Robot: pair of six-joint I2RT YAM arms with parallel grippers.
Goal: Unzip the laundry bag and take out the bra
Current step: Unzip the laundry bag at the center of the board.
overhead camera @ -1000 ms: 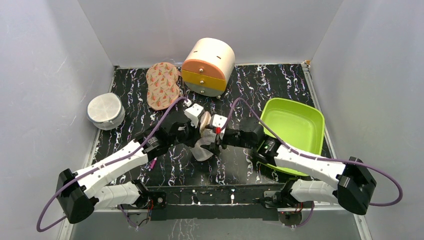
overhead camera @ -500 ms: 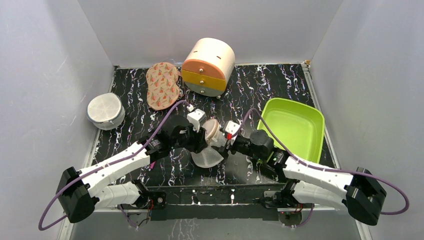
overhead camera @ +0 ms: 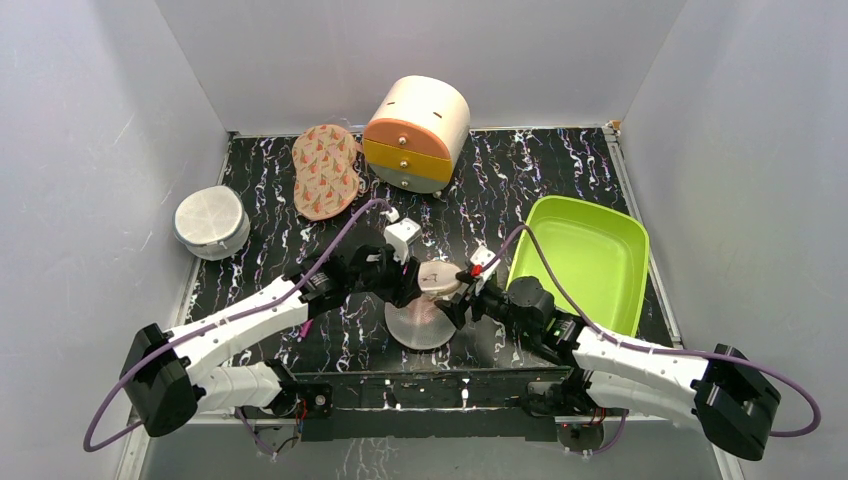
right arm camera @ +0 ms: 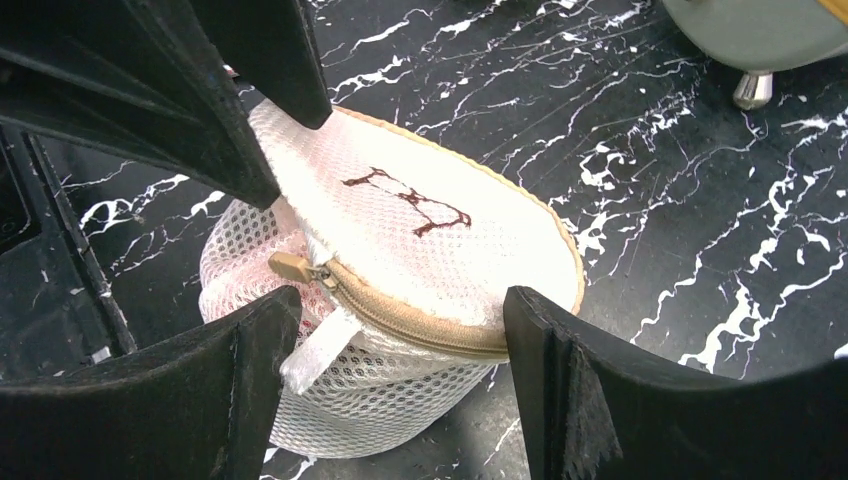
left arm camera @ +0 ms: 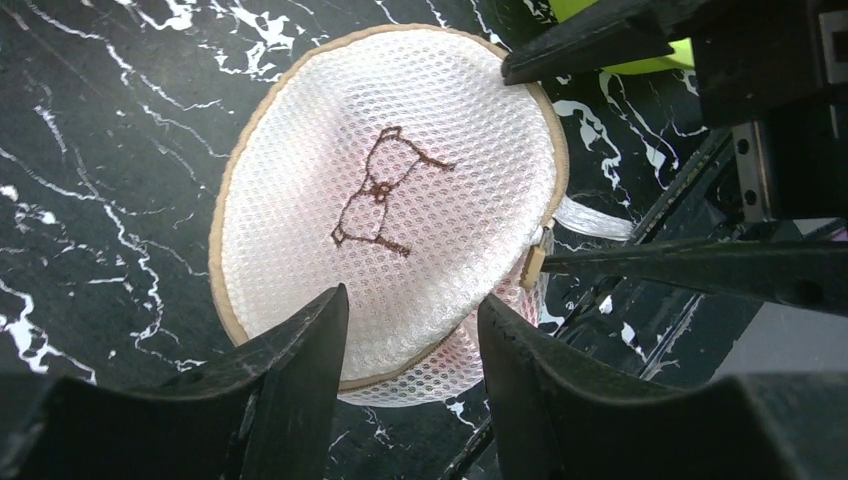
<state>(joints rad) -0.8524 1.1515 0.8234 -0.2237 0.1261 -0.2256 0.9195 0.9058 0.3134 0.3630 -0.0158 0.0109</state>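
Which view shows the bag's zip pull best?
Right wrist: the zip pull lies in plain sight, at the end of the tan zip on the bag. Left wrist shows the pull only edge-on at the bag's right rim. In the top view the bag is small; no pull shows.

Black marbled table [overhead camera: 560, 170], plain grey walls [overhead camera: 300, 60].

Top external: high, behind the arm bases, looking down over the whole tabletop [overhead camera: 500, 160]. Left wrist: very close, slanting down on the laundry bag [left arm camera: 390, 200]. Right wrist: close, slanting in from the opposite side. All three views share the bag.
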